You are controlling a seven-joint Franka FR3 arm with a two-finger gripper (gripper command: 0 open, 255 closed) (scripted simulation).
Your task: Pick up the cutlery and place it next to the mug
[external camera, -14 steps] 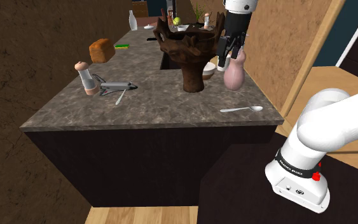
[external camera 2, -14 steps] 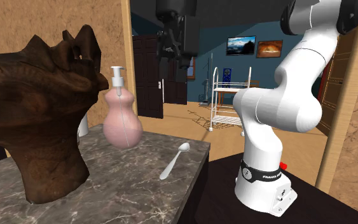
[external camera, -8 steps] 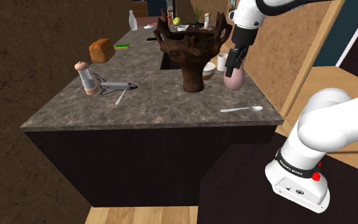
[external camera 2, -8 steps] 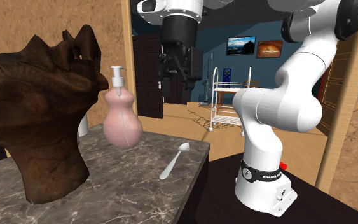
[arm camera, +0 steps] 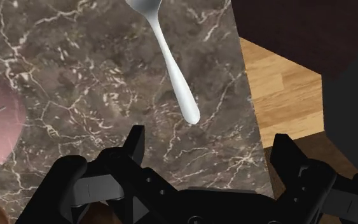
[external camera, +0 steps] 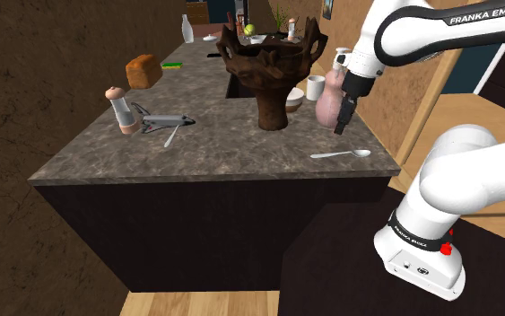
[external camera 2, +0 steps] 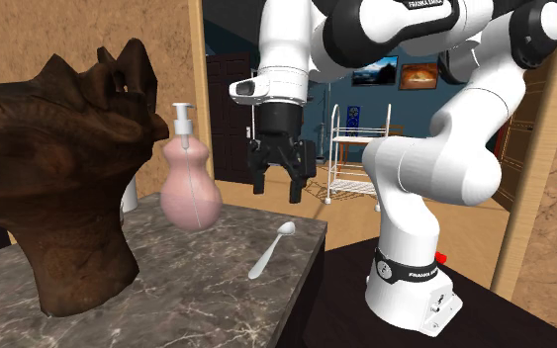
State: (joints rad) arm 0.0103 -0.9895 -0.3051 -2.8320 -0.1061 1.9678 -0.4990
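Hanging above the marble counter (external camera: 223,148), the black gripper (external camera 2: 277,190) has its jaws released and spread wide, with nothing between them. The pale spoon (external camera 2: 271,249) lies flat on the counter near the corner by the stand, below the gripper and not touched. A pink soap bottle (external camera 2: 191,193) stands near it. The white mug (external camera: 315,87) is behind the bottle, well apart from the spoon.
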